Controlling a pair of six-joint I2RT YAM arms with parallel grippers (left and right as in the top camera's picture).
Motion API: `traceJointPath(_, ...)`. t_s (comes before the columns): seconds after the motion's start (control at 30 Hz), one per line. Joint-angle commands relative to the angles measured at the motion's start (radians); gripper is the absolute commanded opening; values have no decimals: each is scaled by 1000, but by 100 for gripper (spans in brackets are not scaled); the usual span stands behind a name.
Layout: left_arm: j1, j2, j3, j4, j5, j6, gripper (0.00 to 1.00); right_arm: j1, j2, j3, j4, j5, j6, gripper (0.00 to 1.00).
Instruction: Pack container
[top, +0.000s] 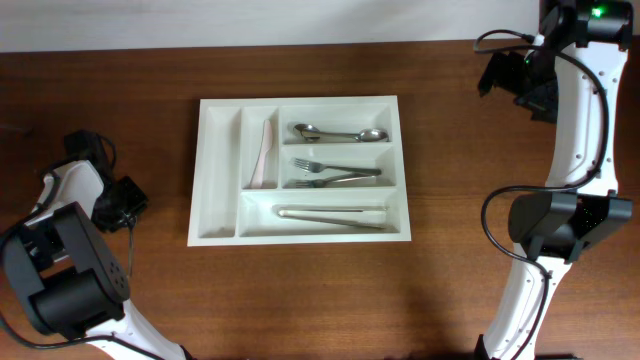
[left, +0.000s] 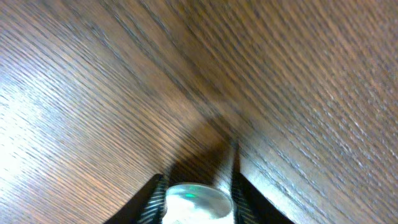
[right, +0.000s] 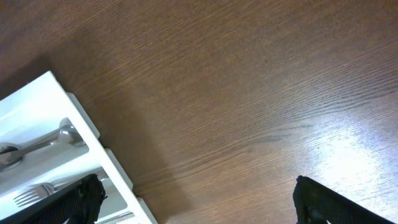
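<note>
The container (top: 216, 170), a white cutlery tray, lies in the middle of the table; its corner (right: 59, 99) also shows in the right wrist view. It holds a pale knife (top: 266, 155), spoons (top: 340, 133), forks (top: 335, 173) and a long metal utensil (top: 330, 215). My left gripper (left: 196, 185) is low over the bare wood far to the left of the tray (top: 122, 200). Its fingers (left: 155, 193) press both sides of a shiny rounded metal piece (left: 196, 200). My right gripper (right: 202, 202) hangs wide open and empty, right of the tray's upper corner (top: 522, 85).
Bare brown wood surrounds the tray on all sides. The left arm's base (top: 60, 270) fills the near left corner and the right arm's body (top: 560, 225) the near right. Cables (top: 500, 215) loop beside the right arm.
</note>
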Motion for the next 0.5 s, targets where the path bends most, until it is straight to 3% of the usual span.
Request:
traceJointPath(0.0,8,66,-62,-33,5,-9,31,-2,-12,5,-2,-5,9,99)
traceJointPath(0.07,8,66,-62,-34,6,-9,30,-2,-12,5,-2,-5,8,99)
traceJointPath(0.27,8,66,-61,-36,9,-9,15,-2,-12,5,-2,-5,9,99)
traceJointPath(0.37,8,66,-61,-36,14,-13,2,-2,-12,5,-2,-5,9,99)
traceJointPath(0.47,8,66,-61,-33,32,-13,2,-2,-12,5,-2,-5,8,99)
